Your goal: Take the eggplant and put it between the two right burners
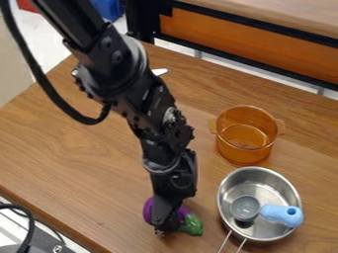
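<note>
The gripper (pixel 166 221) hangs low over the wooden table at the lower middle of the camera view, right at the eggplant. The eggplant (pixel 190 224) lies on the tabletop, its green stem end pointing to the lower right. Its purple body shows on both sides of the gripper's lower end, which covers the middle part.
Right of the gripper, a steel pan (pixel 226 196) holds a small grey cup with a blue handle (pixel 280 214). Behind the pan stands a transparent amber pot (pixel 244 148). A white object (pixel 159 71) lies behind the arm. The table's front edge (pixel 46 215) runs along the lower left.
</note>
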Controlling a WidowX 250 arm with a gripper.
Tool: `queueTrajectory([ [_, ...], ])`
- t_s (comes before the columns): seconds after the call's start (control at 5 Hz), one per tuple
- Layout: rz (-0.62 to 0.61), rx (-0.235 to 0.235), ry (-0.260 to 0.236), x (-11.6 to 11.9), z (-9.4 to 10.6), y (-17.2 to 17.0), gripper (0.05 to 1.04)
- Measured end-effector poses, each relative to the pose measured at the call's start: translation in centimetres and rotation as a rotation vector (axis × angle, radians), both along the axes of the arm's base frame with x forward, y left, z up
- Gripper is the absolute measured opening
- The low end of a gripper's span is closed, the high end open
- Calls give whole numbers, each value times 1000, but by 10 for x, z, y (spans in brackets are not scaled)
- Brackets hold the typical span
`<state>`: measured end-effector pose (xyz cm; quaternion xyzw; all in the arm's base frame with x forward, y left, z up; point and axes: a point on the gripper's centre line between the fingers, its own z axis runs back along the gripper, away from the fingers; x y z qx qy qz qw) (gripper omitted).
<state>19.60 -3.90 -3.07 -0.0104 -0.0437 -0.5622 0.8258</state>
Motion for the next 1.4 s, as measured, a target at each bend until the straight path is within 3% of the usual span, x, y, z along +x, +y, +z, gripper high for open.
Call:
queueTrajectory([
  [0.2,31,-18,50,-3,2,7,963],
  [0.6,126,-103,92,20,41,37,995],
  [0.8,251,-132,-25,35,58,52,995],
  [1.0,416,-119,-138,65,67,63,995],
  [1.2,551,-104,-164,95,64,60,994],
  [1.4,707,-137,-206,132,71,63,995],
])
